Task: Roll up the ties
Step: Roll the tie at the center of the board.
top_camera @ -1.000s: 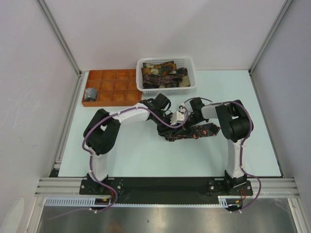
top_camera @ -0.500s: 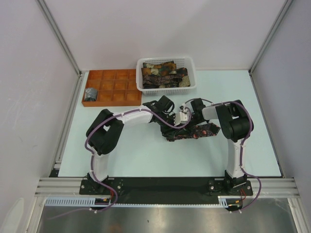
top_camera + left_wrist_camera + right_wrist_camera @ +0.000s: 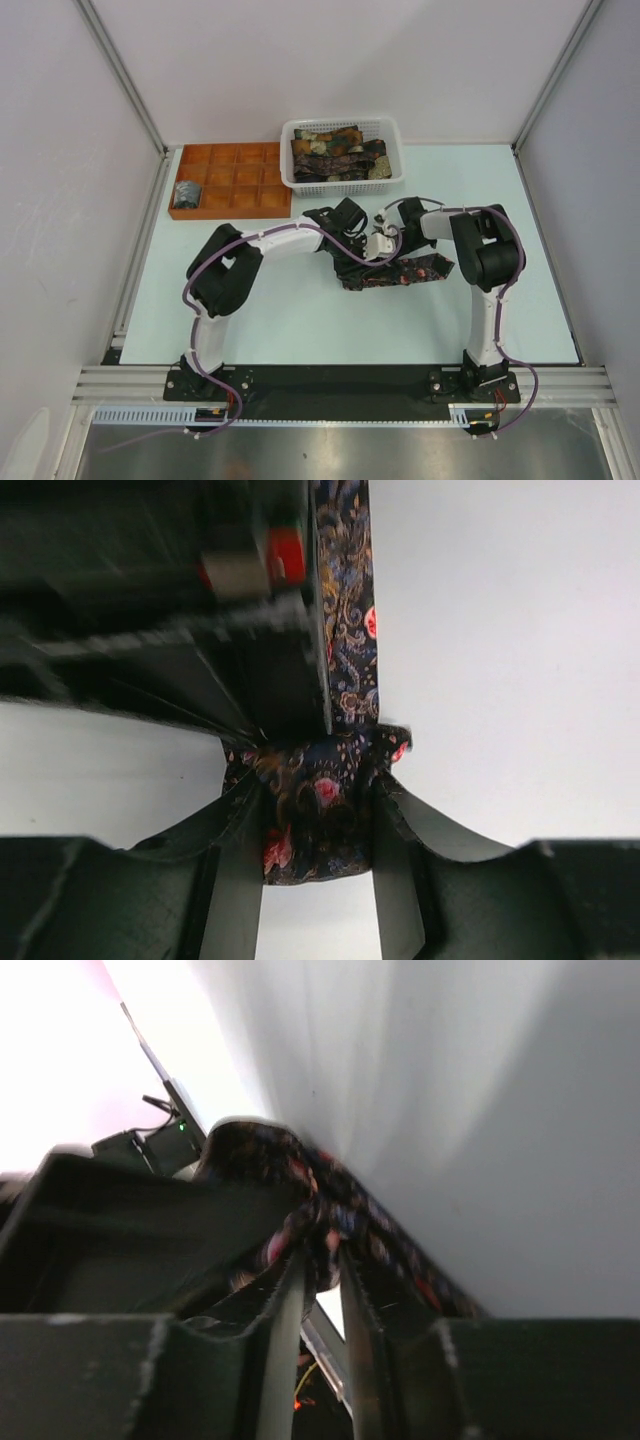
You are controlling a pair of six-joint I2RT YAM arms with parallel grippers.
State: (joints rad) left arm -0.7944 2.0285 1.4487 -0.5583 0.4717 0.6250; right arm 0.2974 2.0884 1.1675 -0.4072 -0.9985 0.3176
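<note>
No brand, label or readable writing shows on any item in the three views.

A dark tie (image 3: 392,272) with small pink-red marks lies on the pale counter (image 3: 300,320), roughly at its middle, in front of the white basket (image 3: 342,183). Its flat length runs toward the right arm's side; its other end is bunched where the two arms meet and is largely covered by them from above.

The left pincer (image 3: 317,875) is pinching a gathered fold of this tie, with the cloth filling the gap between both fingers (image 3: 236,880). A strip of the same tie runs up and away from the fold beside blurred dark machinery with a small red part; what that machinery is cannot be made out.

The right pincer (image 3: 322,1335) stands nearly pressed together, and a bunch of the dark tie sits at its fingertips. The view is blurred and partly washed out by glare, so whether the fingers grip the cloth cannot be told for certain.

More ties (image 3: 338,156), in green, gold and brown, lie heaped in the basket; they cannot be counted. The orange tray (image 3: 232,181) stands left of the basket, and a dark bundle (image 3: 186,194) sits in one left-hand compartment, too small to identify.
</note>
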